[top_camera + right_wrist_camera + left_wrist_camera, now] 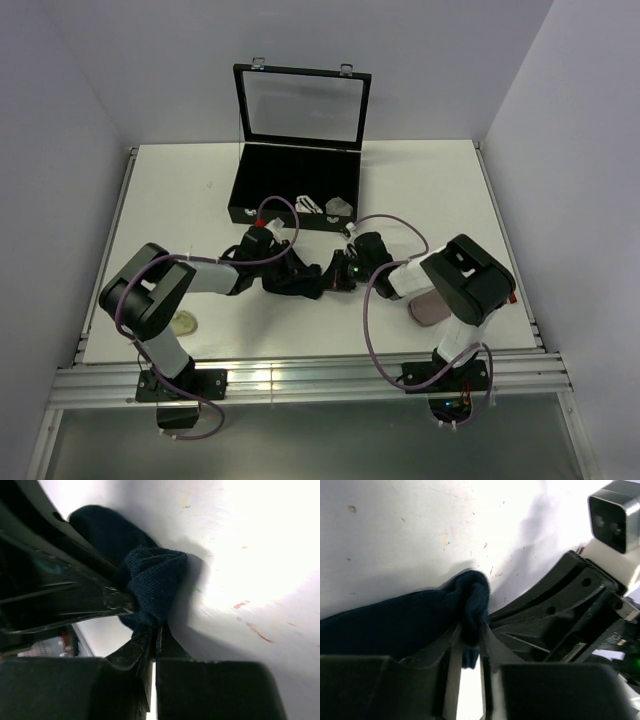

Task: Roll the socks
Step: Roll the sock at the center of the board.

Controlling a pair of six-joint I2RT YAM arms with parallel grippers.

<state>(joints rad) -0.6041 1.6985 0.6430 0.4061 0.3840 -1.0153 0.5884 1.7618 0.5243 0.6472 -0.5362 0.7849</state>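
Navy sock [311, 279] was seen lying on the table [450, 200], near the front, between the two arm tips and in front of the case [240, 190]. In the left wrist view the sock [415, 625] was stretched flat to the left, with its end bunched into a dark lump at the fingers. In the right wrist view the same sock [155, 580] was folded into a thick ribbed wad. The left gripper [470, 635] was pinched on a fold of the navy sock, jaws nearly together with fabric between them. The right gripper [153, 627] was also clamped on the wad, jaws almost touching. Both grippers were met head to head over the sock, left gripper [293, 273] and right gripper [337, 271] close together, each one's black fingers crowding the other's wrist view.

The black case was set at the back middle of the table, its lid [303, 108] stood upright and open with a clear pane. Inside, along the front wall, a white sock with black stripes [308, 203] and a grey sock [340, 208] were placed side by side; whether they were rolled could not be told. The rest of the interior was too dark to read.

A pinkish flat piece [428, 309] was partly hidden under the right arm. A small pale round disc [185, 322] was left near the left arm's base
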